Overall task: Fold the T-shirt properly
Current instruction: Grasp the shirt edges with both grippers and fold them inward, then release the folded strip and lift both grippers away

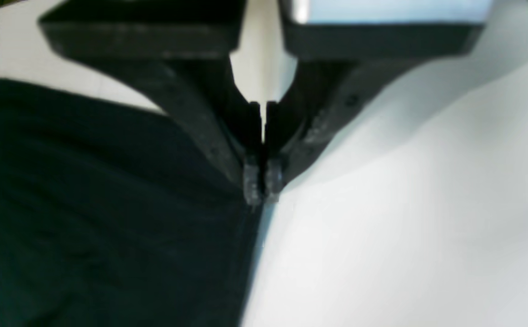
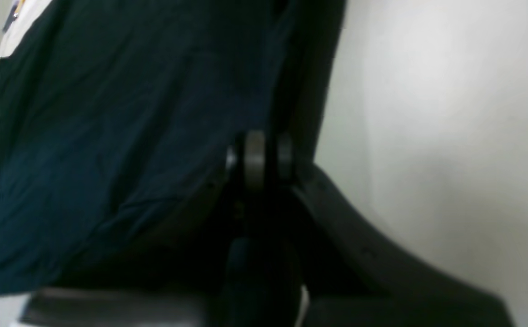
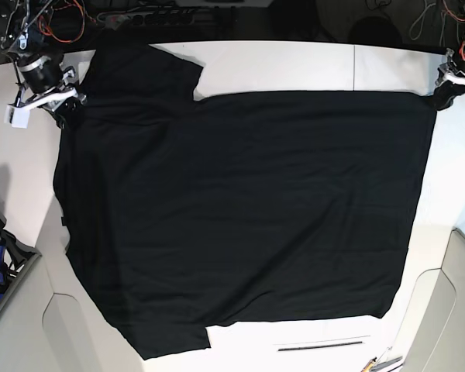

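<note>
You see the T-shirt spread flat, plain black side up, covering most of the white table; one sleeve points to the far left, another lies at the near edge. The left gripper sits at the far right corner of the shirt, jaws together, clamped on the fabric edge. The right gripper sits at the far left shoulder, jaws together on the cloth.
</note>
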